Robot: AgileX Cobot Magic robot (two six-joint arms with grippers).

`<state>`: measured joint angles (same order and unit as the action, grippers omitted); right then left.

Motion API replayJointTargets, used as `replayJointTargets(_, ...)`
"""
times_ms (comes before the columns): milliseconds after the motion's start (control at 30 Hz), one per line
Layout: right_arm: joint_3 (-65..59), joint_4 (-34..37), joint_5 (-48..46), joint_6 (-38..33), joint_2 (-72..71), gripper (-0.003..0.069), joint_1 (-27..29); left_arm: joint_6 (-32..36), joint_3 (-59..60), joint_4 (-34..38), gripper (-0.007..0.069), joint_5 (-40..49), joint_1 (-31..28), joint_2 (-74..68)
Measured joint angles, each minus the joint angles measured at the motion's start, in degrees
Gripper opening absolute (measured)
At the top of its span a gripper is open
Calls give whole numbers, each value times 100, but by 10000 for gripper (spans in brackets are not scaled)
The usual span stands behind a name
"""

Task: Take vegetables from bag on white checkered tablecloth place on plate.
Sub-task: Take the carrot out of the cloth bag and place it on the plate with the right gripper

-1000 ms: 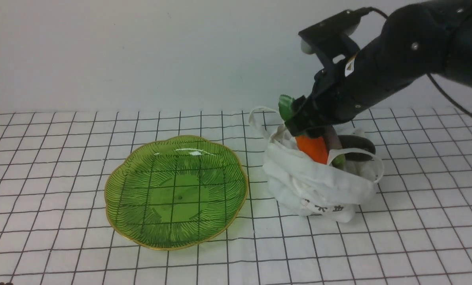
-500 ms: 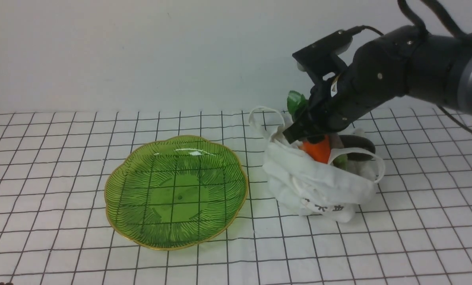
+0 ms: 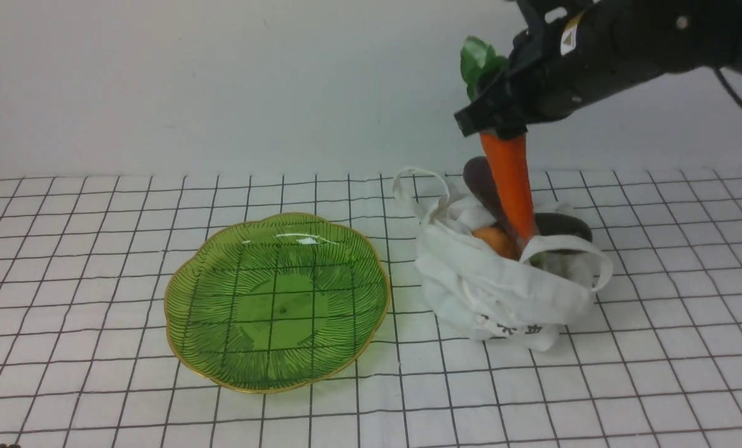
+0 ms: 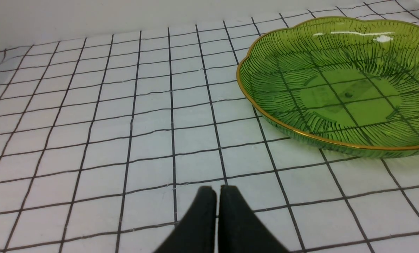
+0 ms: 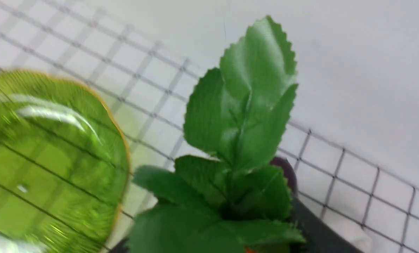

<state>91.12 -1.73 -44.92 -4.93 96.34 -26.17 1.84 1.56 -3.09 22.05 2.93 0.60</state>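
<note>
Above the bag (image 3: 501, 292), my right gripper (image 3: 497, 123) is clamped partway closed on the carrot (image 3: 511, 180) crown, tip just in the mouth; mid-extraction, next I reckon lift clear, then carry left to the bare plate (image 3: 221, 298)

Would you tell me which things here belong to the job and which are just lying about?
Job: carrot in the right gripper, eggplant, small orange piece, dark piece, bag, plate, tablecloth.
Just about: left gripper, shut; wall behind.
</note>
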Motion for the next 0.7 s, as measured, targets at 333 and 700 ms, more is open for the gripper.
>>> replayJointTargets(333,171,2328,123,-220,-281,306,-377,0,0,0,-8,0,0,0)
replayJointTargets(700,171,3042,1163,-1886,1422,308,-1680,0,0,0,-8,0,0,0)
